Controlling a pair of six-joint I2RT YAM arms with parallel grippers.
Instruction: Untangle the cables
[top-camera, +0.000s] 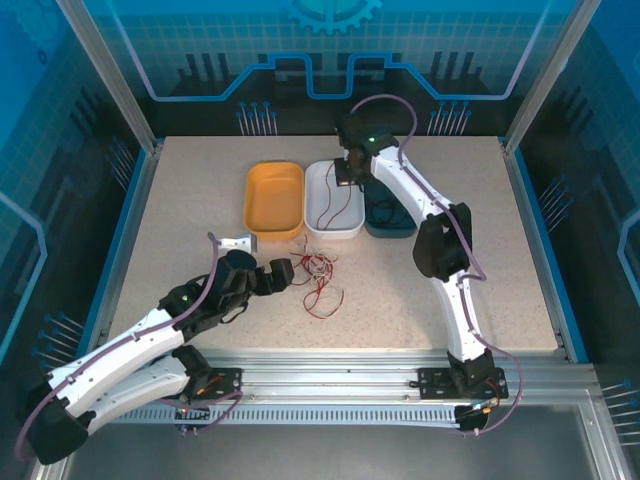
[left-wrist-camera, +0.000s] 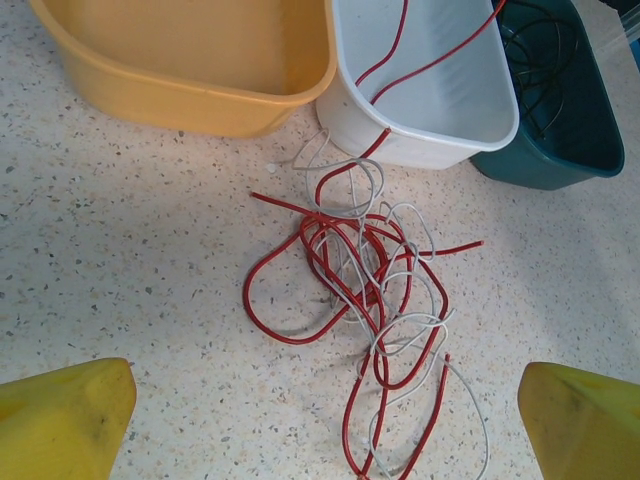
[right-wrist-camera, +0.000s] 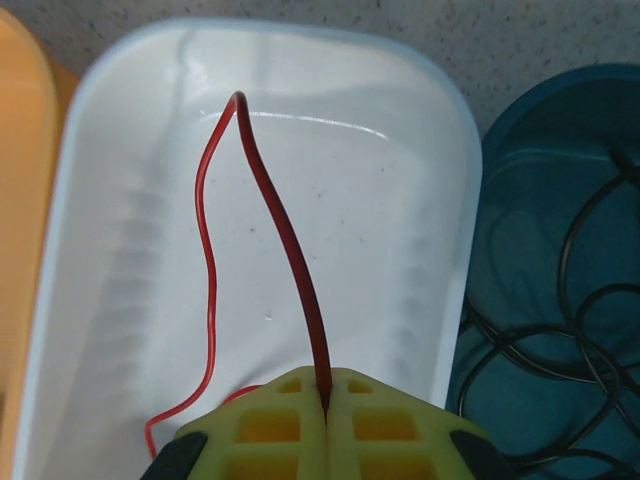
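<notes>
- Right wrist view: my right claw (right-wrist-camera: 325, 398) is clenched on a red cable (right-wrist-camera: 285, 240), pinched between its pads directly above the white bin (right-wrist-camera: 440, 130).
- That red strand hangs down into the white bin. In the left wrist view the red strand stays inside the bin, separate from the tangle (left-wrist-camera: 370, 290), which lies on the counter (left-wrist-camera: 130, 260) just in front of the white bin.
- My left claw (left-wrist-camera: 320, 430) is released, fingers spread wide and holding nothing. It hovers on the side of the tangle away from the white bin.
- Step in hand, as I judge it: laying one already separated red cable into the white bin. It is already free, and its lower part lies in the bin.
- The next move likely calls for the right claw to let the red cable go into the white bin. A quick pull would probably not drag the tangle towards the white bin.
- Count: three bins, with the orange bin (left-wrist-camera: 200, 100) just left of the white bin and the teal bin (left-wrist-camera: 560, 160) just right of it.
- Cables: red strands and at least one whitish cable (left-wrist-camera: 430, 235) lie knotted in front of the white bin, and loops of black cable (right-wrist-camera: 562, 280) sit in the teal bin. I cannot count how many of each colour.
</notes>
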